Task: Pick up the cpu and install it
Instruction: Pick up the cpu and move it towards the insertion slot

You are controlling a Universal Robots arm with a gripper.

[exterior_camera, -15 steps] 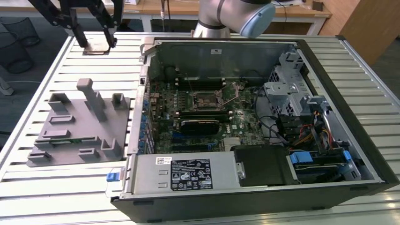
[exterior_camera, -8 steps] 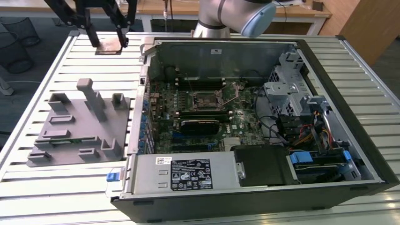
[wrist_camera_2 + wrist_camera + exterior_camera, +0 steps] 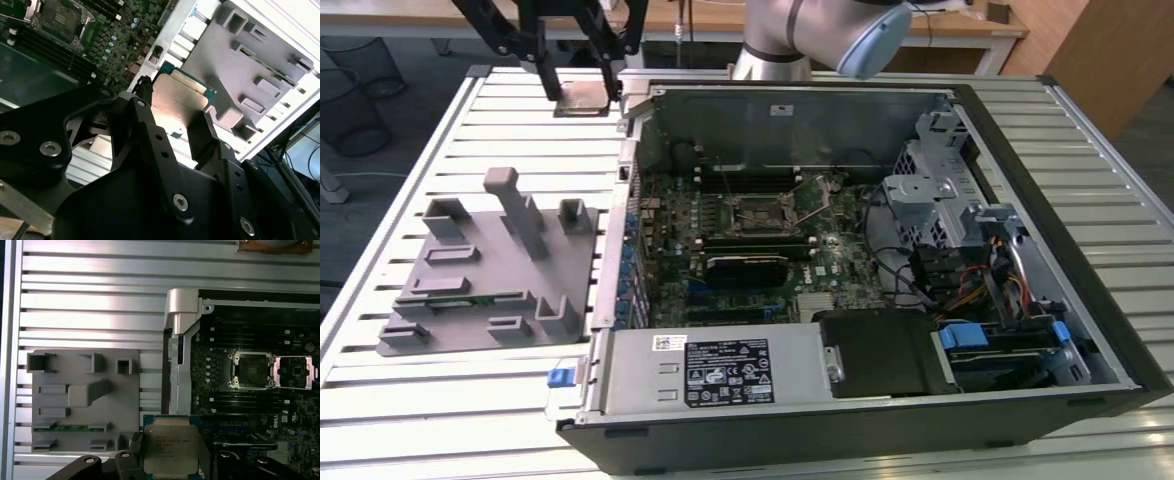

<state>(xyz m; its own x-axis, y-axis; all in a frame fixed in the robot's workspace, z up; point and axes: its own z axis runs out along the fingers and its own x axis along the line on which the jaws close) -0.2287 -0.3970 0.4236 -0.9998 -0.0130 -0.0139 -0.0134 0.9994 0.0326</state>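
we see the gripper (image 3: 173, 107) closed part way, its two black fingers (image 3: 202, 135) pressed against opposite edges of the cpu (image 3: 170, 447). the jaws stand only as far apart as the chip is wide. the cpu sits flat between the fingertips, with its silvery top plate facing the wrist cameras and a thin green edge showing along one side in both wrist views.

in the exterior view the gripper hangs over the slatted metal table (image 3: 454, 400), just outside a corner of the open computer case (image 3: 801, 120). the cpu is at the fingertips there; how far above the slats it is, we cannot tell.

the motherboard (image 3: 107, 47) lies inside the case, to the exterior view's right of the gripper. on it, the socket (image 3: 248, 371) is well apart from the gripper, and its metal load plate (image 3: 295, 372) is swung open beside it. the socket frame looks bare, so the chip is not yet installed.

a grey fixture plate (image 3: 467, 290) with raised blocks rests on the table, well apart from the gripper and on the other side of it from the case. the case wall lies between the gripper and the socket. the arm (image 3: 781, 35) rises behind the case, to the exterior view's right of the gripper.
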